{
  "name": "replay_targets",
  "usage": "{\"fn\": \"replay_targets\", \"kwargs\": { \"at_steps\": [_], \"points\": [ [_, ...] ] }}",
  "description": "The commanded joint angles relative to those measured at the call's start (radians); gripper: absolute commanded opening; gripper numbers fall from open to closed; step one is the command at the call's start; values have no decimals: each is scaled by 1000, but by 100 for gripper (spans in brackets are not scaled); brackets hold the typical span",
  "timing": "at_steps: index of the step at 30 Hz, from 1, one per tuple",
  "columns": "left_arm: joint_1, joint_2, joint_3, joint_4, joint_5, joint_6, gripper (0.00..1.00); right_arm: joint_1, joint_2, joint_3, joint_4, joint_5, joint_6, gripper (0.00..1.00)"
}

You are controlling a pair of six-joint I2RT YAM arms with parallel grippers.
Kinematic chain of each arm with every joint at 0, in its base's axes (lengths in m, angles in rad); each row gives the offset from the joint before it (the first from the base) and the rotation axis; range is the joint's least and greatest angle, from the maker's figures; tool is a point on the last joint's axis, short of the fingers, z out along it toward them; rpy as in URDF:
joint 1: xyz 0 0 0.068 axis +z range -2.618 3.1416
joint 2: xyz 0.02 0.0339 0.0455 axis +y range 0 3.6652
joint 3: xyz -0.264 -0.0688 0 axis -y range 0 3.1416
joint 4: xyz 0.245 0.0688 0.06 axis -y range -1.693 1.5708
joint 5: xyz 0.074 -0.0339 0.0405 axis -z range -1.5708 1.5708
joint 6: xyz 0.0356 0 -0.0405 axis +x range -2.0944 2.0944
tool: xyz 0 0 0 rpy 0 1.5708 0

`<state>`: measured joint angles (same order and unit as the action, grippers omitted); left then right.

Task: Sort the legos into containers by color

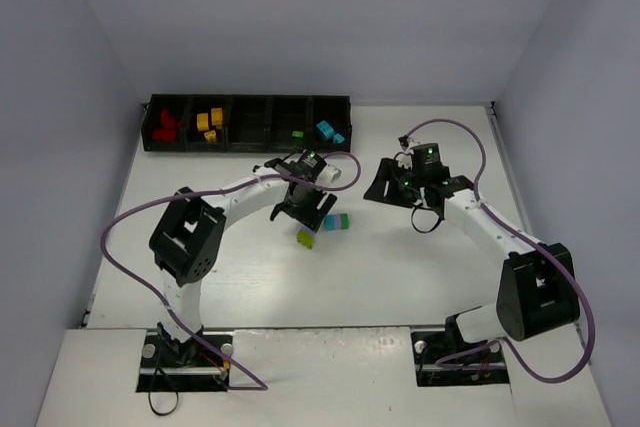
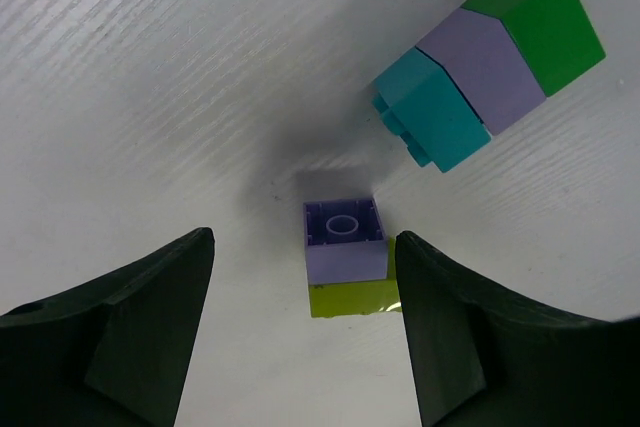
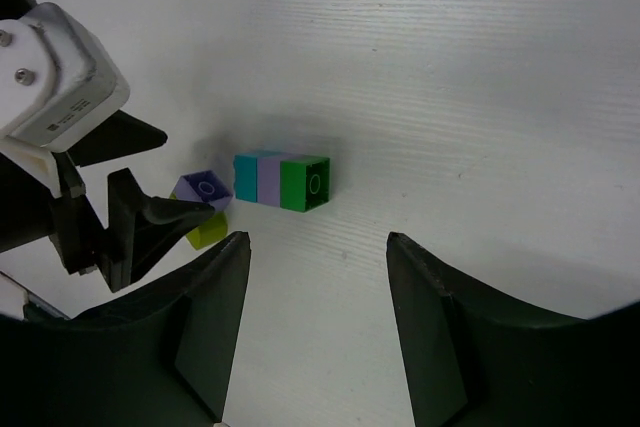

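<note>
Top external view gives the tally. The containers [image 1: 250, 146], a black tray of five compartments at the far left of the worktop [image 1: 380, 277], hold red legos [image 1: 165, 125] in the leftmost compartment and yellow legos [image 1: 209, 122] in the next. A green lego [image 1: 296, 134] lies in the fourth and cyan legos [image 1: 327, 131] in the fifth. The middle compartment looks dark, and I can make out no brick there.

Two pieces remain on the worktop, near each other and well short of the tray: a lilac-on-lime stack [image 1: 306, 237] and a three-colour bar [image 1: 336, 221]. By my judgement most of the sorting is done. Both leftovers are mixed colours, so they probably need pulling apart first.

Left wrist view shows what the overhead cannot. The left tool [image 2: 302, 247] stands wide open, one finger on each side of the stack and neither touching it, so it grips nothing. The bar's order also reads plainly here: cyan, lilac, green.

Right wrist view shows the right tool [image 3: 316, 239] with its fingers parted and nothing between them, held off to the side and looking across at both pieces.
</note>
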<state>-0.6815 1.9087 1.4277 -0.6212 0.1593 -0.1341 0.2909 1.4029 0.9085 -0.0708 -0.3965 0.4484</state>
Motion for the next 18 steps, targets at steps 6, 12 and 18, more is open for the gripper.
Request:
{"fn": "replay_targets", "kwargs": {
  "at_steps": [6,12,18],
  "points": [
    [-30,33,112,-83,-35,-29,65,13,-54,-23,40,27,29,53],
    [-32,47,116,-130,-43,-44,56,13,-67,-37,40,31,35,53],
    [-32,55,111,-143,-30,-73,56,13,-64,-39,40,35,38,53]
  ]
}}
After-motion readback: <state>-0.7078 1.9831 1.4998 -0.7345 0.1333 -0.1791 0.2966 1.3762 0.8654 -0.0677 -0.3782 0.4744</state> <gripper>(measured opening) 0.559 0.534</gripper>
